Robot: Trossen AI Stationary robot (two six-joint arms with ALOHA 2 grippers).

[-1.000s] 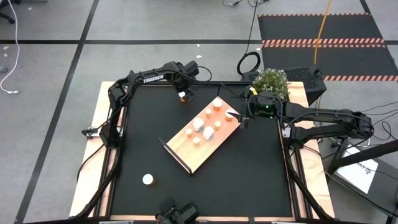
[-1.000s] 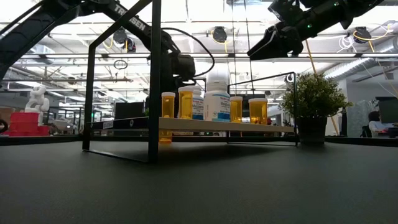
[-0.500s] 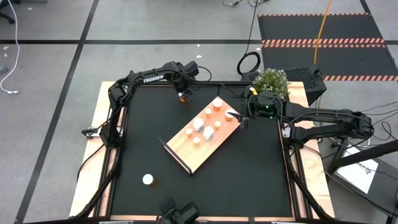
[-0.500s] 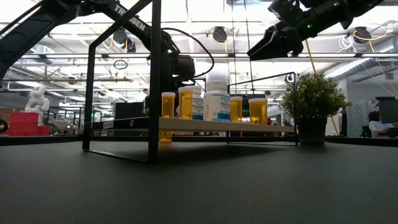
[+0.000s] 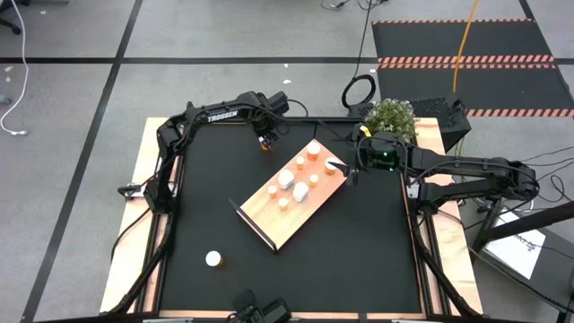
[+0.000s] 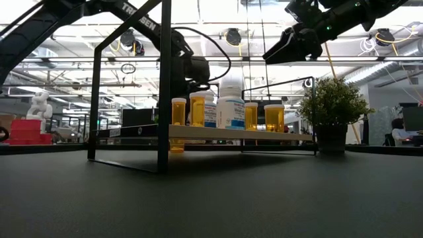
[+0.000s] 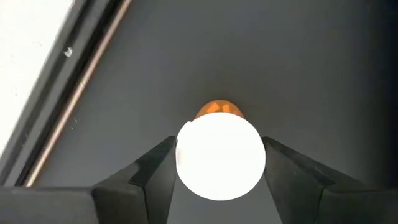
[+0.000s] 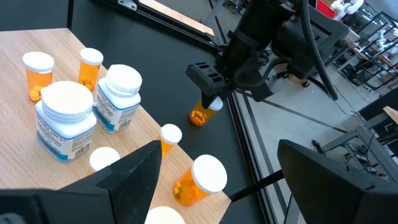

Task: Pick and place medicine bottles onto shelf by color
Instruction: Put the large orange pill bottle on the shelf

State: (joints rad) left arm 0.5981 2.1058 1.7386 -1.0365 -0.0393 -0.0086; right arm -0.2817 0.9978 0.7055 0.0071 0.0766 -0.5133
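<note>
high view: eight bottles on shelf (image 5: 289, 222) (two white, six orange)

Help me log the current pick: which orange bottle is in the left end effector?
The orange white-capped bottle on the black mat beyond the shelf, gripped by the left end effector. Six other orange bottles stand on the wood.

Even overhead light falls on the black tabletop mat (image 5: 296, 242), which shows almost no shadows. At table height, bright ceiling lamps (image 6: 232, 36) backlight the scene. A white cap (image 7: 221, 158) above the mat glares to featureless white; nearby dark fingers (image 7: 155, 180) are blurred.
</note>
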